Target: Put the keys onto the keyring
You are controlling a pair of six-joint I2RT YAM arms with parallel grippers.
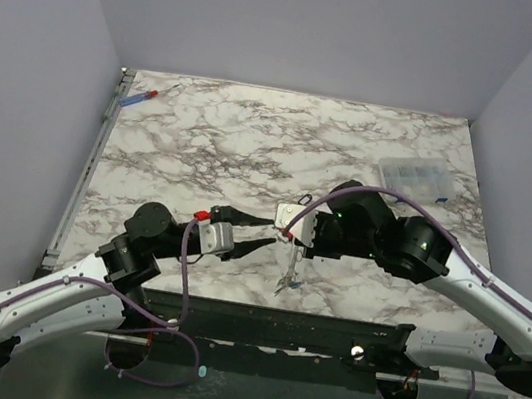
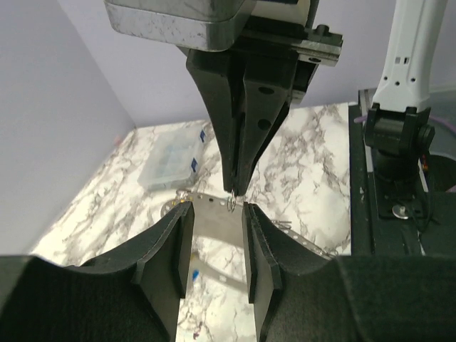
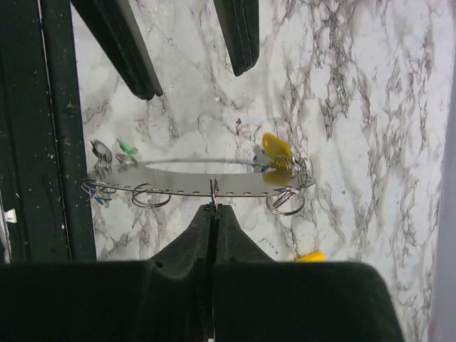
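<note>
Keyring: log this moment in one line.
right gripper: shut on keyring | left gripper: jaws open, facing keyring, gripping nothing | keys: some hanging from keyring

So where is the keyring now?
Right wrist view: the keyring spans mid-frame, pinched by the shut right gripper above the table near its front edge, the open left gripper just beyond it.

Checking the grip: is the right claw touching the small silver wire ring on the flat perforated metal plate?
Touching. Right wrist view: the right claw is shut on the small silver wire ring, no gap.
</note>
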